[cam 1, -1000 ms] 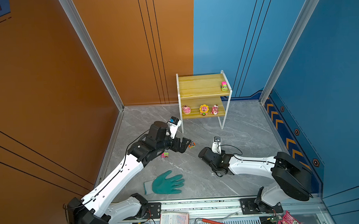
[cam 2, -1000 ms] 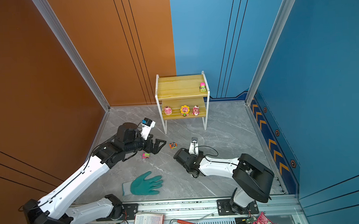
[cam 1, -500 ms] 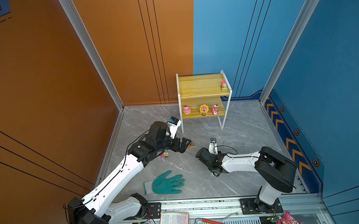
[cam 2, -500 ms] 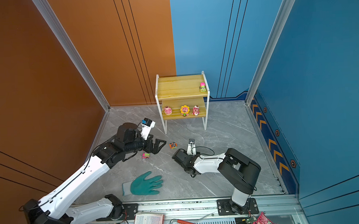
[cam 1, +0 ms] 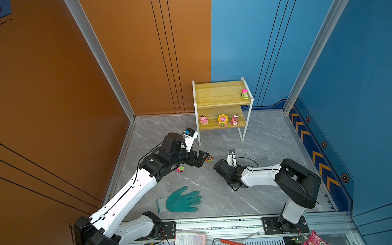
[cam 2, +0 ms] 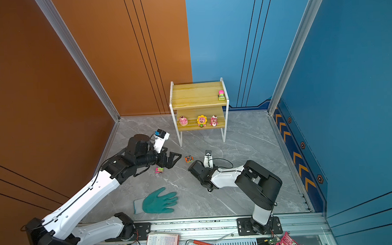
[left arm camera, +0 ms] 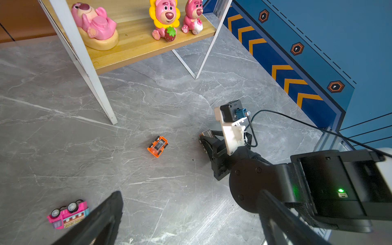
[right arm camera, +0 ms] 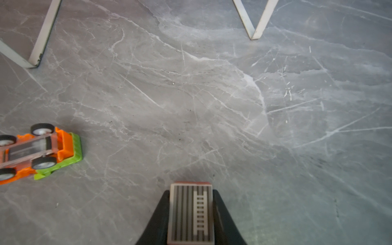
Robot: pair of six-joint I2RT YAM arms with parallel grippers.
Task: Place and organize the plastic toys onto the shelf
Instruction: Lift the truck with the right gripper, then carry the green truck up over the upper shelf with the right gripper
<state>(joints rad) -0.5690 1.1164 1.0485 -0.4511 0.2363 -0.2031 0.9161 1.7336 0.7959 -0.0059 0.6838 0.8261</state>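
**Top views.**
- Shelf: stands against the back wall. One green car sits on the upper board, and three bears stand in a row on the lower board.
- Floor: an orange car and a pink car lie loose, near the shelf's front legs. A glove lies nearer the front rail and is not a toy.
- Left gripper: jaws wide apart and empty, between the two loose cars.
- Right gripper: low at the floor, with its tips hidden here.

**Left wrist view.** The orange car lies wheels-up. The pink car is tipped over, wheels showing, close to one finger.

**Right wrist view.** The jaws press against both sides of a striped car. Whether it rests on the floor or is just off it cannot be told.

**Step in hand, as judged:** pickup of the striped car.

**Next move calls for:**
- a secure hold on the car;
- a lift that clears the shelf's legs;
- setting the car down upright on the upper board beside the green car.
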